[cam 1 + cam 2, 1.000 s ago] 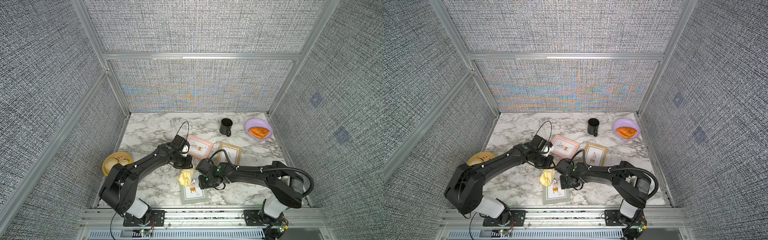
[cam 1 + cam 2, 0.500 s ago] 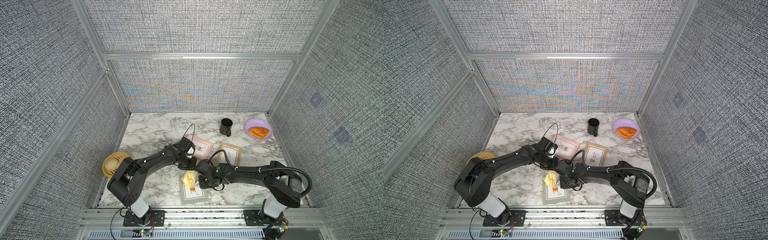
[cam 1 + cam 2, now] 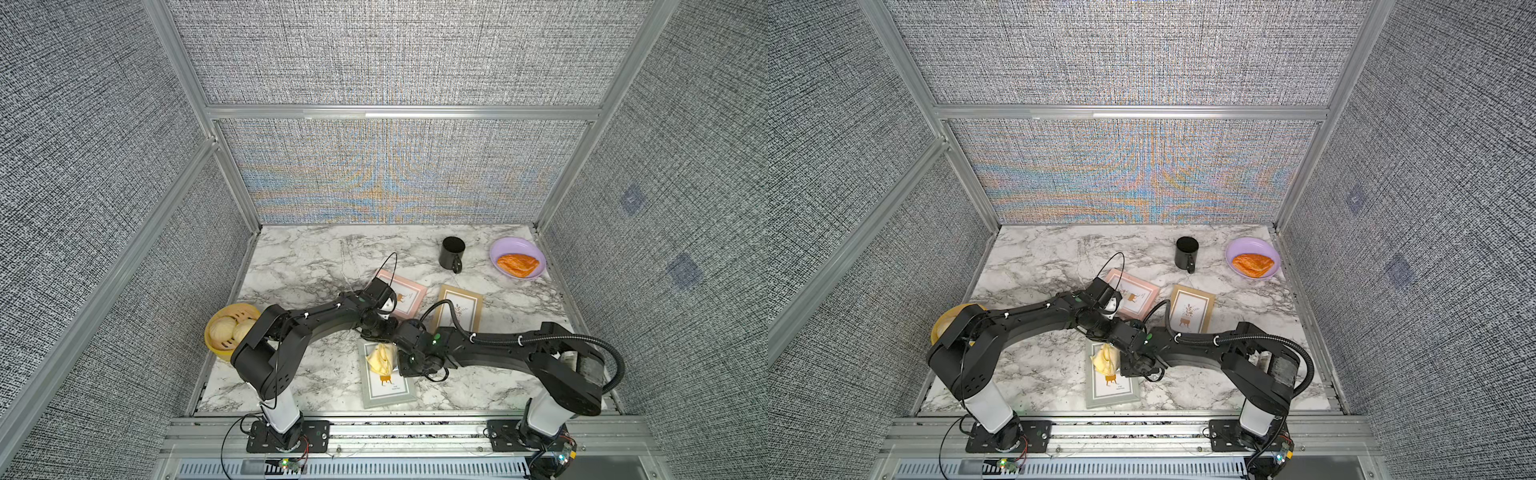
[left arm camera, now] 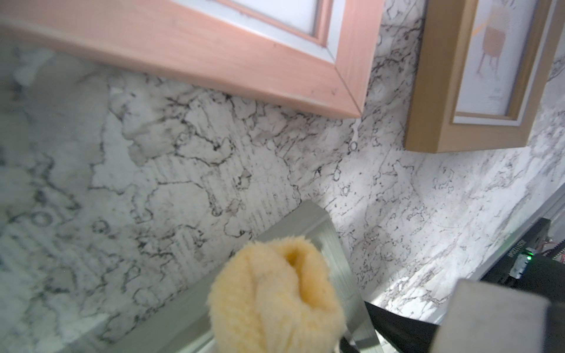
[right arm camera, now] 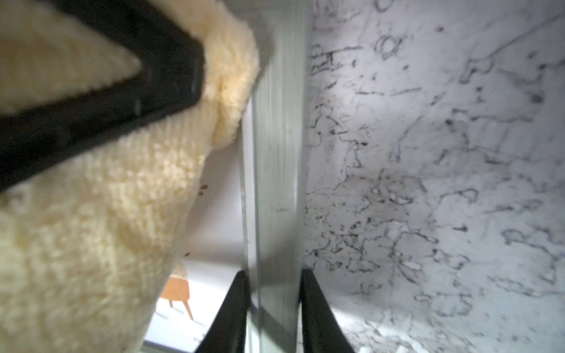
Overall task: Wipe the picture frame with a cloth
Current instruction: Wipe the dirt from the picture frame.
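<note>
A grey picture frame (image 3: 384,388) lies flat near the table's front edge in both top views (image 3: 1111,388). The pale-yellow cloth (image 3: 379,359) hangs bunched over its far end, and my left gripper (image 3: 379,341) is shut on the cloth from above. In the left wrist view the cloth (image 4: 275,299) hides the fingertips. My right gripper (image 5: 275,305) is shut on the grey frame's right-hand border (image 5: 276,183), one finger on each side of it. The cloth (image 5: 91,229) sits close beside that grip. The two wrists nearly touch above the frame.
A pink frame (image 3: 405,293) and a tan frame (image 3: 459,309) lie just behind the arms. A black mug (image 3: 452,252) and a purple plate (image 3: 505,249) with a pastry stand at the back right. A bamboo steamer (image 3: 216,345) with buns sits at the left edge.
My right gripper's jaws have narrowed onto the grey frame's border. The left arm has shifted the cloth a little rightward and nearer, onto the frame's far end.
</note>
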Motion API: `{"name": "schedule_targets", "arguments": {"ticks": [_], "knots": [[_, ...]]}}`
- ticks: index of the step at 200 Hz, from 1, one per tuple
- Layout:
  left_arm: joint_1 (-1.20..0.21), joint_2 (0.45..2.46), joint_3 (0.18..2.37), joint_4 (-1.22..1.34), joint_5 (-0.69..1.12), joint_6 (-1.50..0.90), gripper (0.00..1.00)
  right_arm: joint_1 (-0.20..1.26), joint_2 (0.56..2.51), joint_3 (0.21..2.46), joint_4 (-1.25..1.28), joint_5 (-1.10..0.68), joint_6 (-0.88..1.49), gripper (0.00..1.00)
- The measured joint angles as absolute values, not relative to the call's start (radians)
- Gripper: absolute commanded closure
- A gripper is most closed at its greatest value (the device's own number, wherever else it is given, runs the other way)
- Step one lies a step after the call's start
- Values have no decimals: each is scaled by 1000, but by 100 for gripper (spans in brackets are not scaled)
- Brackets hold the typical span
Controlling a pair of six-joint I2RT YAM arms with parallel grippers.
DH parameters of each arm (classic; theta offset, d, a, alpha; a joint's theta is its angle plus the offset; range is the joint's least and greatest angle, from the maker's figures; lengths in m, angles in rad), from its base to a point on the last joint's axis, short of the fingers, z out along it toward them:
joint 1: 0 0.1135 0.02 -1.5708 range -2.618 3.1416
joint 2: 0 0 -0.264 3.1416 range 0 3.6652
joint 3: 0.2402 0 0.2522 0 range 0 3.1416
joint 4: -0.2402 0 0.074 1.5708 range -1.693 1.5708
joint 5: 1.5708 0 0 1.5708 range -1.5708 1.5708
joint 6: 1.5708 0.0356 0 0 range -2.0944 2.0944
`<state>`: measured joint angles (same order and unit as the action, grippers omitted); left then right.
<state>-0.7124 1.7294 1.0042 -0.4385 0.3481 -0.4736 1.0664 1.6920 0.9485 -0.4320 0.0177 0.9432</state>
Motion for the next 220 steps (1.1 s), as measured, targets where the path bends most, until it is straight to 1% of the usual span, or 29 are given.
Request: {"name": "schedule_targets", "arguments": {"ticks": [87,122,165,220], "knots": [[-711,1663,955,-481,224,-455,100,1062,1688,949,-442,42,969,86],[-723,1692,980,-479,239,-476,100,1060,1692,959,-457,49,966,86],[-791,1770,1034,-389,290,-519,100,1059,1705,978,-479,50,957,86],[-800,1781,1060,-401,253,-540,100,1042,1710,982,-506,51,975,88]]}}
